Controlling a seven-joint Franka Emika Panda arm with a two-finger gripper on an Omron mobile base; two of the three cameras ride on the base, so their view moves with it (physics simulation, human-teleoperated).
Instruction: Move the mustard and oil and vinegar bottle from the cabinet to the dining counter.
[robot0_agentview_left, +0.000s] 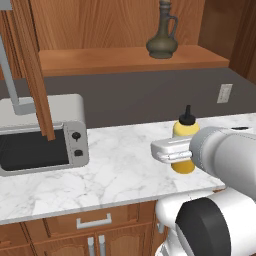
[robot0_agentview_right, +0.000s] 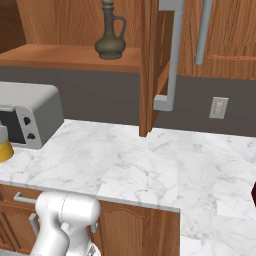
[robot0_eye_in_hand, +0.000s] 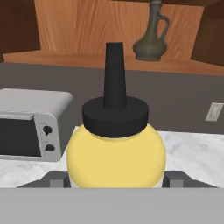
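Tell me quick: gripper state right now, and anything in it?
Gripper: shut on the mustard, one finger at each side of the yellow bottle, held above the marble worktop.

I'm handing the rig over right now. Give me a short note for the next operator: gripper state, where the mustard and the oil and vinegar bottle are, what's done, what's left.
Gripper: closed on the mustard, one finger on each side of its yellow body; in the left base view the bottle is held upright over the marble worktop, right of the toaster oven.
Oil and vinegar bottle: upright on the cabinet shelf, door open, untouched.
Done: mustard is out of the cabinet and in the grip.
Left: carry the mustard to the dining counter, then come back for the oil and vinegar bottle and take it there too.
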